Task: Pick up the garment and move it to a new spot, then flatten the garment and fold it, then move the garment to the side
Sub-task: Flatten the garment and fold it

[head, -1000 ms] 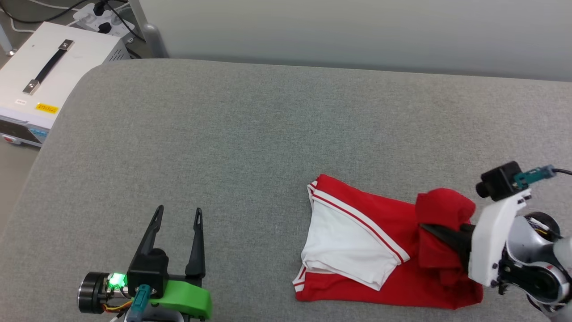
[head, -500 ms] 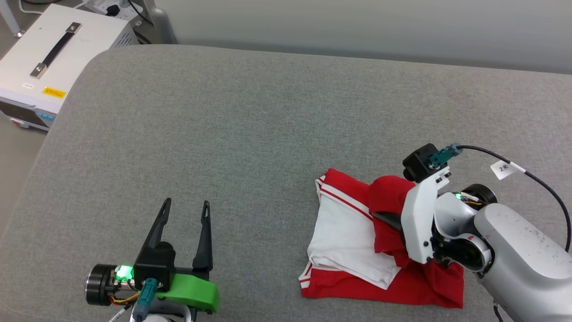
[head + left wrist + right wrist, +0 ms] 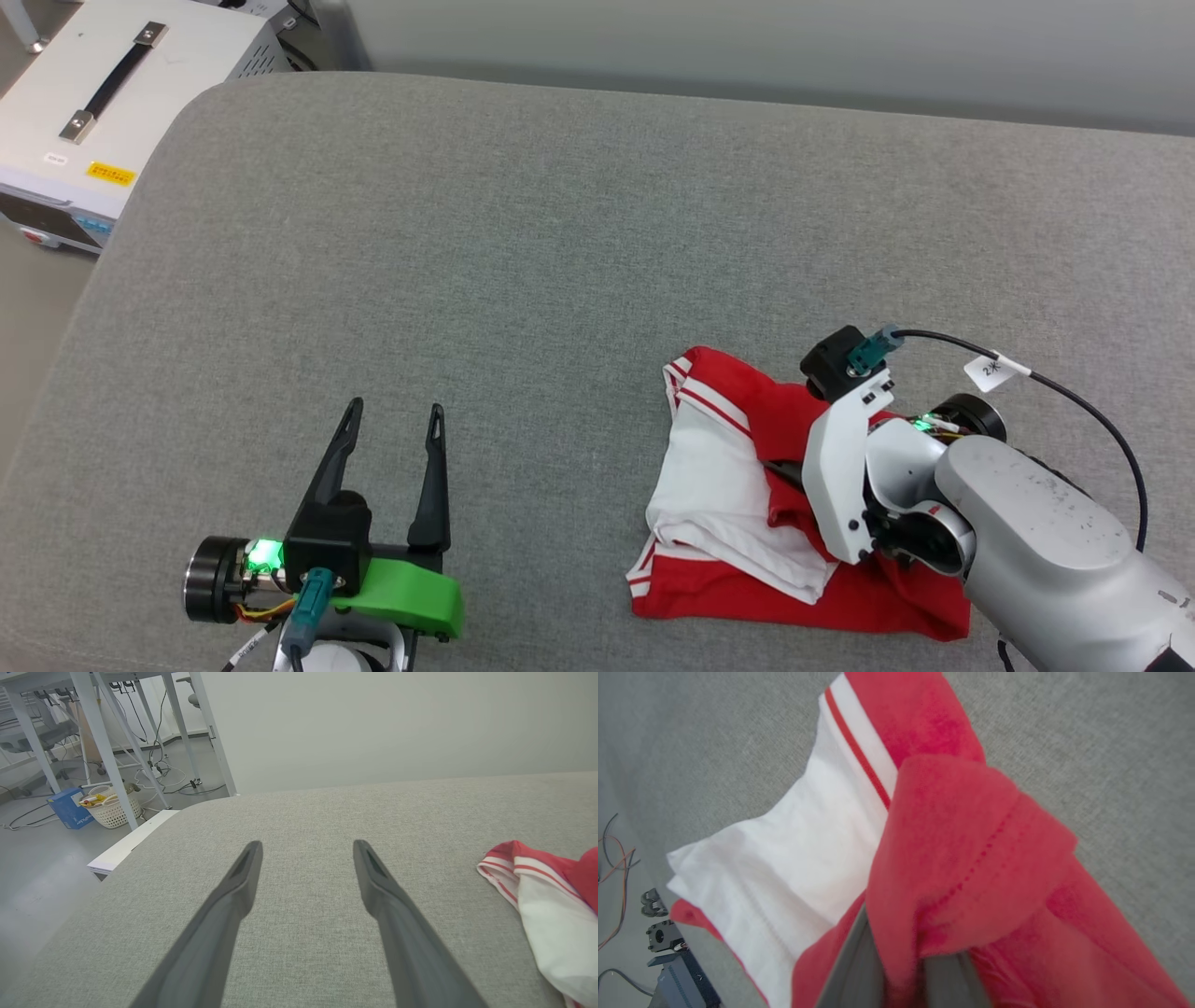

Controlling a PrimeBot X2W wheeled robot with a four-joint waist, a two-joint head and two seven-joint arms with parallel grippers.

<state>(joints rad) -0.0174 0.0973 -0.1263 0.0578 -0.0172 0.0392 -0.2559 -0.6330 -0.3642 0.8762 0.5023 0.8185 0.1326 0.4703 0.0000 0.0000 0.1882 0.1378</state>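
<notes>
The garment (image 3: 719,485), red with a white sleeve and red-white stripe trim, lies partly folded on the grey padded surface (image 3: 523,243) at the lower right. My right gripper (image 3: 782,467) is over its middle, shut on a raised fold of red cloth; the white wrist mount hides most of the fingers. In the right wrist view the red fold (image 3: 962,858) drapes over the closed right gripper (image 3: 903,963), with the white sleeve (image 3: 784,858) to its left. My left gripper (image 3: 395,407) rests open at the lower left, apart from the garment. The left wrist view shows that left gripper (image 3: 306,844) holding nothing and the garment's edge (image 3: 546,896) at far right.
A white box with a black handle (image 3: 103,84) stands off the surface's upper-left rounded corner. A pale wall runs behind the far edge. On the floor to the left are white table legs (image 3: 100,742), a blue box (image 3: 70,814) and a basket (image 3: 112,809).
My right gripper has moved left across the garment, carrying the pinched red fold over the white sleeve. The camera has tilted a little. The left gripper stays open and still.
</notes>
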